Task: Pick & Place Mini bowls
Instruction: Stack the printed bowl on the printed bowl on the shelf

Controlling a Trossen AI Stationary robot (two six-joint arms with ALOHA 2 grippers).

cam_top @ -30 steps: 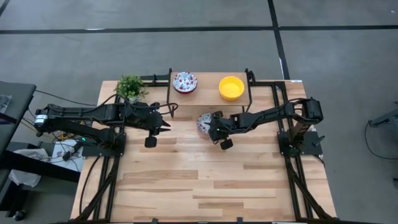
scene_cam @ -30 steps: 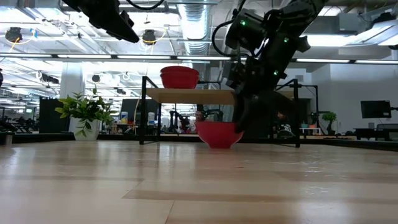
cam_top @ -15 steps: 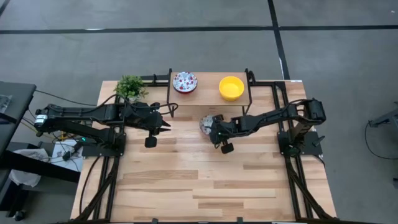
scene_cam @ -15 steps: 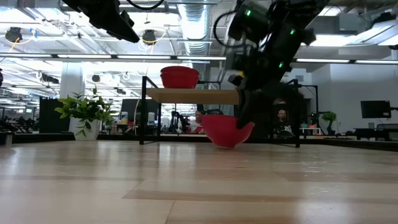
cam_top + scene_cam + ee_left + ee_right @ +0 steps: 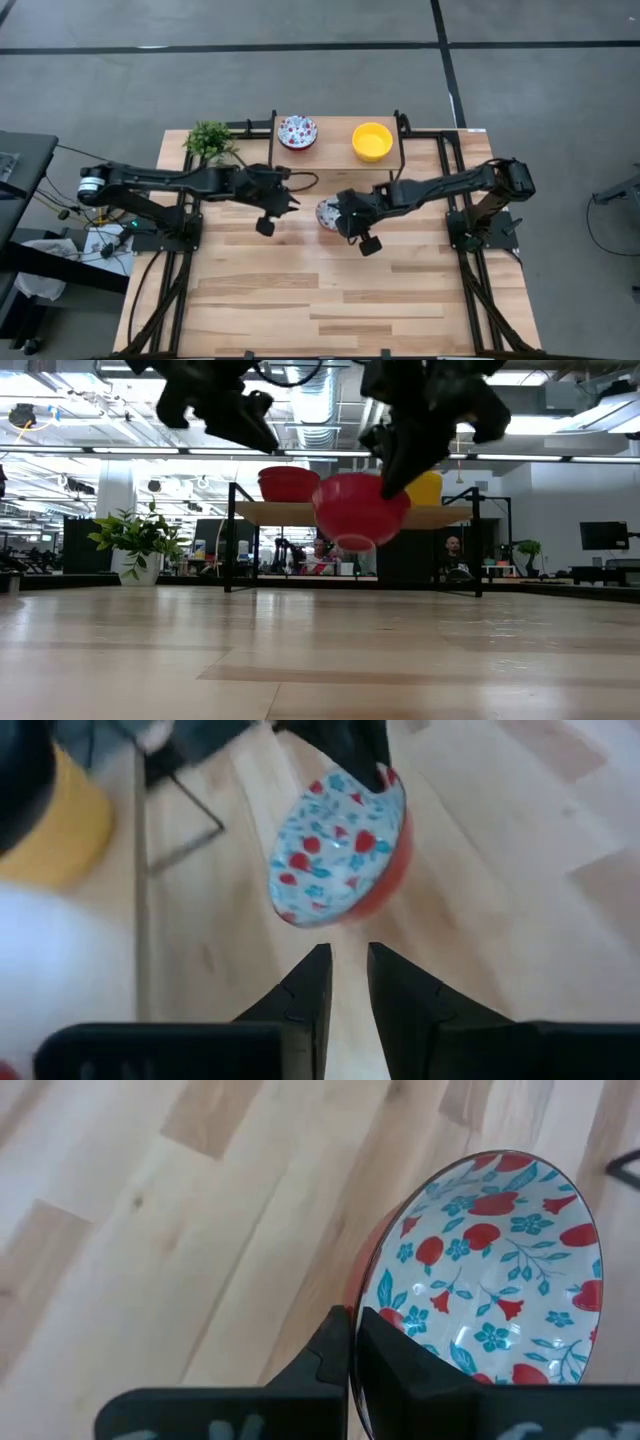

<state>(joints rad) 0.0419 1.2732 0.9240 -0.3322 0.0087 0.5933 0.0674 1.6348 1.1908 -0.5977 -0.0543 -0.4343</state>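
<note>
The right gripper (image 5: pixel 340 216) is pinching the rim of a floral bowl (image 5: pixel 327 212). Its two fingers are squeezed tight on the thin edge, one inside and one outside. The bowl is white inside with red and blue flowers, and red on the outside. It hangs in the air above the wooden table (image 5: pixel 330 300), tipped on its side, just in front of the little shelf (image 5: pixel 335 150).

Two more mini bowls sit on that shelf: another floral bowl (image 5: pixel 297 131) and a yellow bowl (image 5: pixel 372 140).

The left gripper (image 5: pixel 290 199) is close to the held bowl and points at it. Its fingers stand a little apart with nothing between them. A small green plant (image 5: pixel 209 139) stands at the back corner on the left side.

What could go wrong? The bowl is held only by its edge and it is tilted, so I think it could slip out and drop onto the table. The two grippers are near each other, so the left one could bump the bowl and knock it loose. The shelf frame is also close, and the bowl could hit it.
</note>
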